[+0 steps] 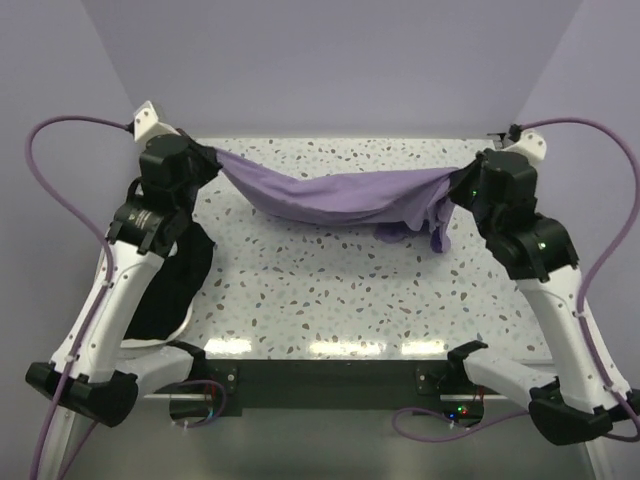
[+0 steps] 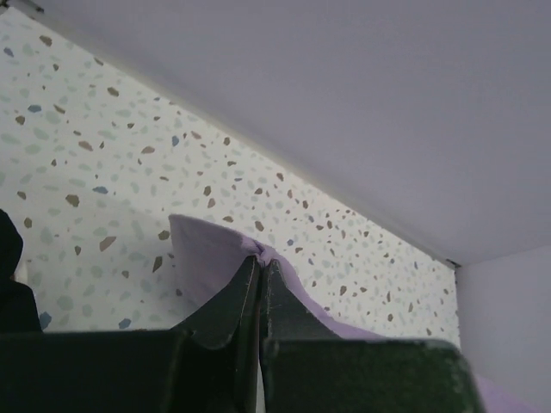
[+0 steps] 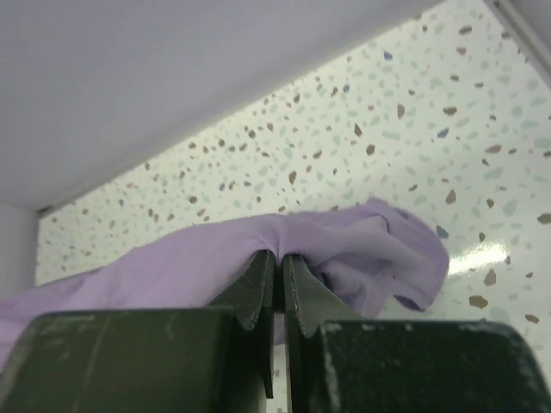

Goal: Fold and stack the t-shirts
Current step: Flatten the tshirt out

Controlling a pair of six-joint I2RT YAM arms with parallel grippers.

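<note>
Lavender t-shirt [image 1: 330, 195] sags between left hand [image 2: 261, 268] and right hand [image 3: 279, 258], both pinched tight on it.

The lavender t-shirt [image 1: 340, 195], pinched in both sets of jaws, was plain lavender-purple throughout. The left gripper [image 2: 261, 268] and right gripper [image 3: 280, 258] were matt black. The table [image 1: 330, 290] beyond the jaws was white, speckled with brown, grey and blue flecks. The black t-shirt [image 1: 185, 275], left of the left jaws, was black. The walls [image 1: 330, 60] were pale lilac, the cables [image 1: 60, 190] purple, and the arms [image 1: 130, 270] black and white.
</note>
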